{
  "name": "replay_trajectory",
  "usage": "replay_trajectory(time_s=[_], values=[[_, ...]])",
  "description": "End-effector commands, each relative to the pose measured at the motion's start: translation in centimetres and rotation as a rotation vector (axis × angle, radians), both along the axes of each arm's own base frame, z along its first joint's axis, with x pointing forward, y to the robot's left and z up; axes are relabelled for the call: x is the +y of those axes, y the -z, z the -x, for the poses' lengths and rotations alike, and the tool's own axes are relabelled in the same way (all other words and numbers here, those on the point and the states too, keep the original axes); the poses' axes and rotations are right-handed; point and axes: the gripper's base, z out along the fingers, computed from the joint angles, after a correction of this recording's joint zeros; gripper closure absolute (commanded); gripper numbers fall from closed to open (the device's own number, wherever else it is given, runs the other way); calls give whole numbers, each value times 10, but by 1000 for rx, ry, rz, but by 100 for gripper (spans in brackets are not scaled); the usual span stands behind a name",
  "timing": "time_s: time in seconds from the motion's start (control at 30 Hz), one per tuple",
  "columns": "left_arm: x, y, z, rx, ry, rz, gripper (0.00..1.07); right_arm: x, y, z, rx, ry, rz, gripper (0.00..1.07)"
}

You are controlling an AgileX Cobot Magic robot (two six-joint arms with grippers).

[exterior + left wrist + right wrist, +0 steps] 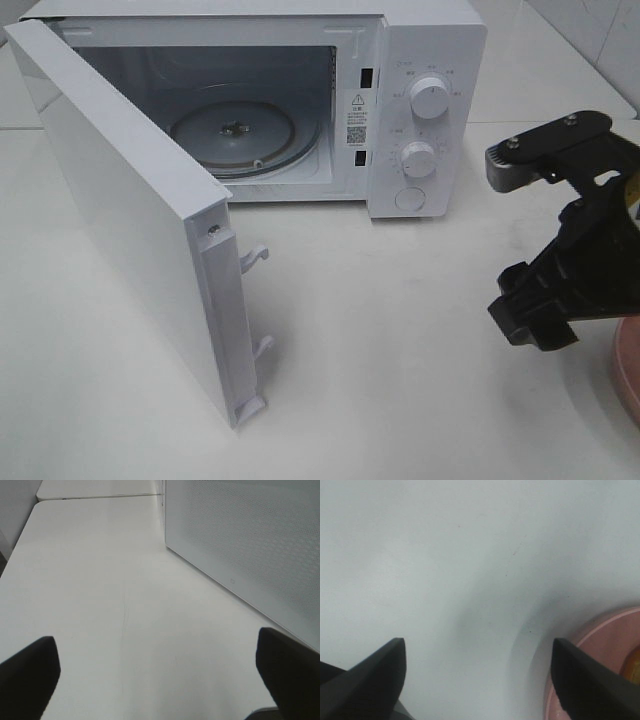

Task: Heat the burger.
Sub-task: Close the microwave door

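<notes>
Burger (634, 666) edge on plate (600, 645) shows only beside right pincer (479, 680).

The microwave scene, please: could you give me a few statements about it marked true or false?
1. The microwave door stands open. True.
2. A burger sits on the glass turntable. False: the turntable is bare.
3. The right gripper is clamped on the plate. False: its jaws are apart over bare table, beside the plate.
4. The left gripper is open with nothing between its fingers. True.
</notes>
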Motion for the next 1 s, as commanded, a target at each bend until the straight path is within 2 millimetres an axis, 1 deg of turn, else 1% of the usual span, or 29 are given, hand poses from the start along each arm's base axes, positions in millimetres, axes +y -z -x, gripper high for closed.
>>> replay_trajectory(time_s=[0.03, 0.1, 0.13, 0.17, 0.23, 0.3, 0.33, 0.37, 0.4, 0.43, 0.5, 0.53, 0.57, 0.6, 0.63, 0.67, 0.7, 0.73, 0.8, 0.83, 0.87, 0.9, 1.0], values=[[0, -1, 0, -18, -3, 9, 7, -8, -18, 13, -23, -20, -16, 27], [0, -1, 0, -18, -3, 9, 7, -10, -21, 16, -24, -21, -20, 27], [0, -1, 0, -18, -3, 9, 7, -14, -29, 24, -41, -34, -31, 27], [0, -1, 0, -18, -3, 9, 7, -14, -29, 24, -41, -34, -31, 27], [0, -1, 0, -18, -3, 9, 7, -21, -40, 34, -66, -41, -41, 28], [0, -1, 0, -18, -3, 9, 7, -23, -43, 37, -79, -41, -48, 28], [0, -1, 0, -18, -3, 9, 7, -27, -49, 43, -101, -39, -60, 29], [0, -1, 0, -18, -3, 9, 7, -27, -49, 43, -101, -39, -60, 29], [0, -1, 0, -18, -3, 9, 7, -32, -55, 50, -122, -40, -70, 29], [0, -1, 0, -18, -3, 9, 7, -32, -55, 50, -122, -40, -70, 29], [0, -1, 0, -18, -3, 9, 7, -39, -63, 61, -150, -33, -86, 30], [0, -1, 0, -18, -3, 9, 7, -39, -63, 61, -150, -33, -86, 30], [0, -1, 0, -18, -3, 9, 7, -44, -66, 69, -173, -30, -100, 30], [0, -1, 0, -18, -3, 9, 7, -44, -66, 69, -173, -30, -100, 30], [0, -1, 0, -18, -3, 9, 7, -50, -68, 77, -203, -29, -119, 31], [0, -1, 0, -18, -3, 9, 7, -53, -70, 82, -222, -29, -130, 31], [0, -1, 0, -18, -3, 9, 7, -53, -70, 82, -222, -29, -130, 31], [0, -1, 0, -18, -3, 9, 7, -59, -70, 91, -252, -35, -145, 31], [0, -1, 0, -18, -3, 9, 7, -61, -69, 95, -261, -37, -150, 31], [0, -1, 0, -18, -3, 9, 7, -65, -65, 101, -264, -37, -159, 31], [0, -1, 0, -18, -3, 9, 7, -65, -65, 101, -264, -37, -159, 31], [0, -1, 0, -18, -3, 9, 7, -68, -61, 107, -261, -35, -173, 31], [0, -1, 0, -18, -3, 9, 7, -71, -54, 114, -254, -8, -204, 31]])
